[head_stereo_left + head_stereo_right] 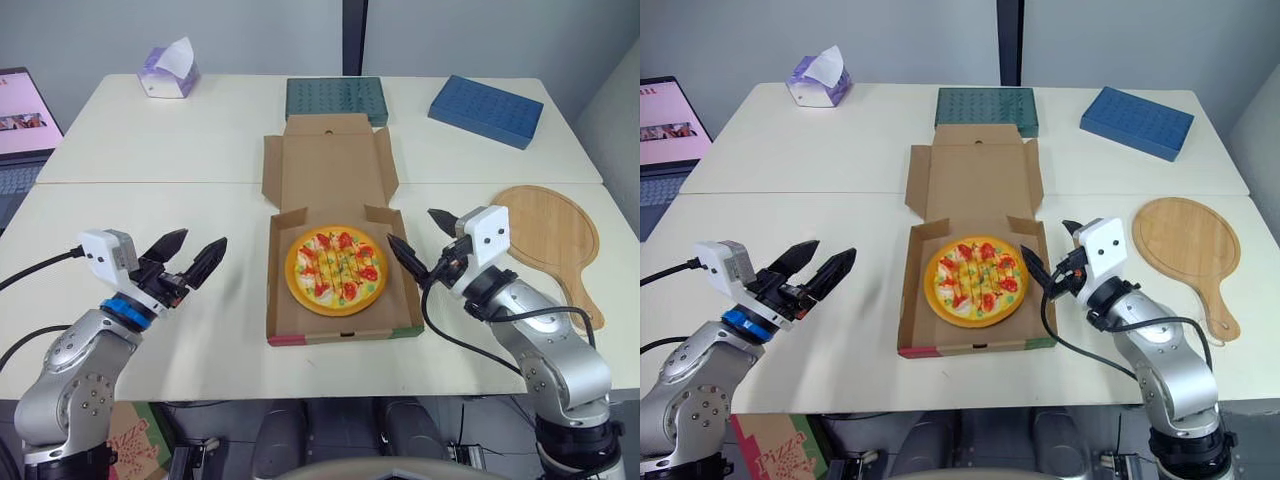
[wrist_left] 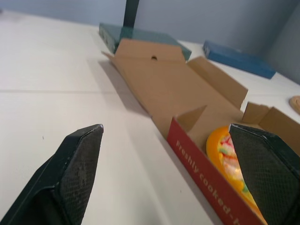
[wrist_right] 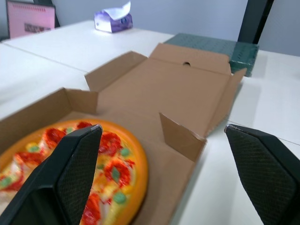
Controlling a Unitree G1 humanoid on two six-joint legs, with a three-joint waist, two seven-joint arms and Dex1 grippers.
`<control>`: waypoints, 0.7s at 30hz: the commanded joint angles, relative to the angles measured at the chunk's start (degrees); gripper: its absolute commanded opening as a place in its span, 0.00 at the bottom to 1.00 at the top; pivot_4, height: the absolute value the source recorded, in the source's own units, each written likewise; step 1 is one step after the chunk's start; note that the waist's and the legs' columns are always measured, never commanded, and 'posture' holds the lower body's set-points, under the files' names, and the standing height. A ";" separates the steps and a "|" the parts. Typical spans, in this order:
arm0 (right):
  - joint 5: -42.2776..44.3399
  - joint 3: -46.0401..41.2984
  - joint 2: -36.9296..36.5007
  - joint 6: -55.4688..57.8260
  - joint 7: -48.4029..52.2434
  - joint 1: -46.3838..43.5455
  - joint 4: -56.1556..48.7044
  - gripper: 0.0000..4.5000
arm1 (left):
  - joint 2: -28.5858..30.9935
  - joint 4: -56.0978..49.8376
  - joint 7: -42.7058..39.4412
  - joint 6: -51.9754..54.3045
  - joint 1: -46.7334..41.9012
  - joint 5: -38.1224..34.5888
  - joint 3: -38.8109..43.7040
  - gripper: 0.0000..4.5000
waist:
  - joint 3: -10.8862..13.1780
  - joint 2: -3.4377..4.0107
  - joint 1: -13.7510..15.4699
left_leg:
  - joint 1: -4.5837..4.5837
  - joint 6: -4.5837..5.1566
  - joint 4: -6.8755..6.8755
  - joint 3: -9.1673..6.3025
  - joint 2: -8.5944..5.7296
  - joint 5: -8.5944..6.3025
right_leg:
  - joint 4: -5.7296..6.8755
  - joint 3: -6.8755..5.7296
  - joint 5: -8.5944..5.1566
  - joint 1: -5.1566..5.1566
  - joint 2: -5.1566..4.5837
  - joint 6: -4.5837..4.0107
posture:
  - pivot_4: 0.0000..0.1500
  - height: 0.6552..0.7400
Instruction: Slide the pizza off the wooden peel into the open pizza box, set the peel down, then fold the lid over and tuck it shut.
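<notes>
Cardboard box point(image 1: 330, 170) holds pizza point(image 1: 336, 270) between left tool point(image 1: 205, 237) and right tool point(image 1: 410, 225).

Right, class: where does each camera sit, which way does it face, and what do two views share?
Left eye view: head, down onto table; left fingers, right fingers show.
Right eye view: same head, same scene.
Left wrist view: behind own fingers, toward pizza box side.
Right wrist view: behind own fingers, over pizza.
Shared: wrist views both see the lid.

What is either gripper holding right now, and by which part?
Nothing. The left gripper and right gripper are both open and empty, one on each side of the pizza box. The wooden peel lies free on the table.
</notes>
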 commanded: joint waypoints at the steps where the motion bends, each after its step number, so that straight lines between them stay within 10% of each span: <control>1: 3.76 -2.70 -2.97 1.93 3.73 -1.94 -1.27 1.00 | 1.90 -1.77 -0.66 4.59 0.03 -3.38 0.05 0.99 | 0.00 0.00 0.00 | 0.00 0.00 -0.01 0.00 0.00 0.00 | 0.00 0.00 0.00 -0.01 0.00 0.00 | 1.00 1.00; 11: 5.53 -4.68 -9.59 2.54 9.01 -3.56 2.13 1.00 | 11.88 3.22 -11.06 11.09 2.38 -3.38 0.06 0.99 | 0.02 0.01 -0.04 | 0.02 0.01 -0.01 0.02 0.01 0.00 | 0.00 0.00 -0.04 -0.02 0.00 -0.02 | 1.00 1.00; 21: 8.79 -3.71 -15.47 4.49 15.62 -3.08 1.07 1.00 | 20.63 3.00 -23.76 13.30 1.16 0.03 -9.27 0.28 | 0.04 0.03 -0.01 | 0.00 0.01 -0.04 0.04 0.01 0.00 | -0.02 0.01 -0.14 -0.02 -0.01 -0.20 | 1.00 1.00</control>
